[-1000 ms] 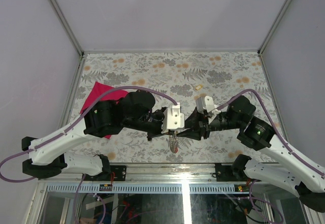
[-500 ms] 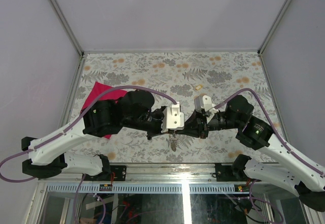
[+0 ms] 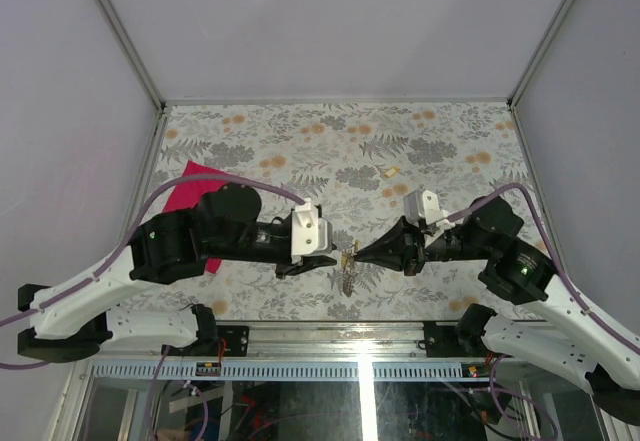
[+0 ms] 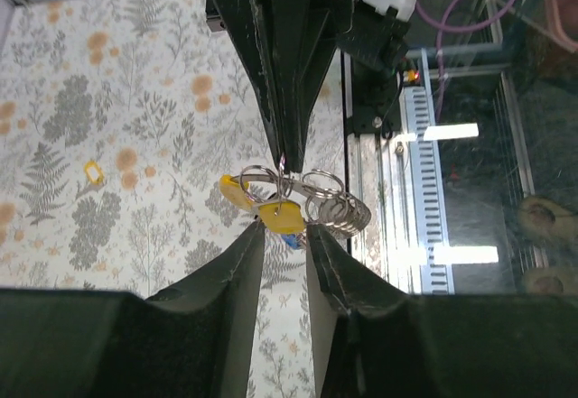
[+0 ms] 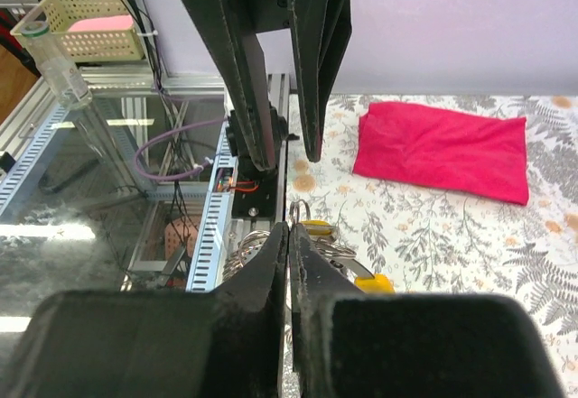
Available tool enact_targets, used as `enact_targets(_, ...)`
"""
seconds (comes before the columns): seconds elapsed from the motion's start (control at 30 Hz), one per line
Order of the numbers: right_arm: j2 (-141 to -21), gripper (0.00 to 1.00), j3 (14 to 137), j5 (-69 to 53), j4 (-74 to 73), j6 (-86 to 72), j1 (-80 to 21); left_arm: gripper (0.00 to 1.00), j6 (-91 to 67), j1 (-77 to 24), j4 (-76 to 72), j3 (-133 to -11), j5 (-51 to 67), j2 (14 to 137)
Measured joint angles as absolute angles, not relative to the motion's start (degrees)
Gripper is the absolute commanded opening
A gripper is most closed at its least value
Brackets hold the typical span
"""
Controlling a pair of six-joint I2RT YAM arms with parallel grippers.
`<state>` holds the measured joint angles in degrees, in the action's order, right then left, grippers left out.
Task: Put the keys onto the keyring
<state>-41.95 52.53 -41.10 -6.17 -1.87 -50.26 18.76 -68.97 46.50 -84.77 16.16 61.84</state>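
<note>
The keyring, a thin metal ring, hangs in the air over the table's near edge. My right gripper is shut on it and comes down from the top of the left wrist view. Keys with yellow caps and a blue cap dangle from it beside a coiled chain of rings. My left gripper is open, its tips on either side of the yellow key and apart from it. From above, the bunch hangs between the left gripper and right gripper. In the right wrist view the right gripper pinches the ring.
A small yellow-edged rectangular piece lies alone on the flowered cloth, mid-table. A folded red cloth lies at the left, partly under my left arm. The table's metal front rail runs just below the hanging bunch.
My left gripper has opened and drawn back to the left. My right gripper has shut on the keyring and shifted slightly right, so the bunch now hangs from it alone.
</note>
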Motion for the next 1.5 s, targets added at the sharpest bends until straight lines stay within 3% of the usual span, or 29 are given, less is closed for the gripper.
enact_targets(0.2,-40.3,0.00,52.5,-42.7,-3.9,-2.9,-50.3,0.28,17.1,-69.0,38.8,-79.3,18.8,56.6)
enact_targets(0.7,-40.1,0.00,52.5,-44.7,-0.6,-5.3,-50.3,0.28,16.5,-69.0,34.6,-78.9,23.2,58.7)
enact_targets(0.93,-39.9,0.00,52.6,-44.7,0.5,-6.0,-50.3,0.19,16.5,-69.0,34.6,-78.9,23.2,58.9)
enact_targets(1.1,-39.9,0.00,52.6,-44.8,0.7,-6.1,-50.3,0.01,16.6,-69.0,34.7,-78.9,23.1,59.2)
enact_targets(1.5,-38.5,0.00,51.5,-43.7,4.8,-8.9,-50.3,0.00,16.7,-69.0,33.6,-78.8,22.7,59.2)
